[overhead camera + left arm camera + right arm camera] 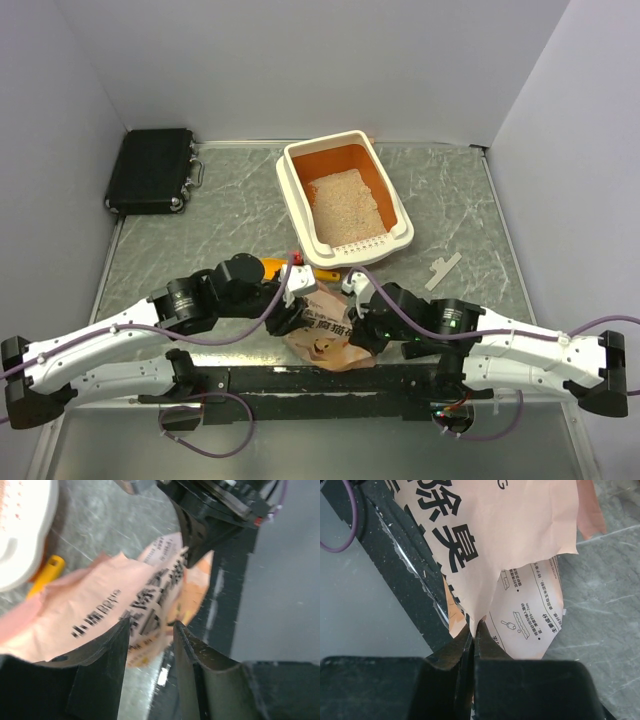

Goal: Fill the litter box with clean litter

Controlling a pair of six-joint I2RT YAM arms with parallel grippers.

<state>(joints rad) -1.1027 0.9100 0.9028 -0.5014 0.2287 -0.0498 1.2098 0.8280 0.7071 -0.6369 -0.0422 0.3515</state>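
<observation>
A: Litter box [291, 190], where does it sit?
B: On the far middle of the table [200, 230], at an angle. Pale litter [345, 205] covers much of its orange floor.
A: And the bag?
B: The pink bag [325, 338] lies crumpled at the near edge, between both grippers. The right gripper [474, 627] has its fingers pressed together on a pinch of the paper.
A: The left gripper?
B: The left gripper [150, 625] is partly spread, with bag paper showing in the gap. A yellow scoop [272, 266] lies just beyond the bag.

Large black Chinese characters, apparently 除臭, on the peach-pink bag [520, 545]; smaller print illegible.
</observation>
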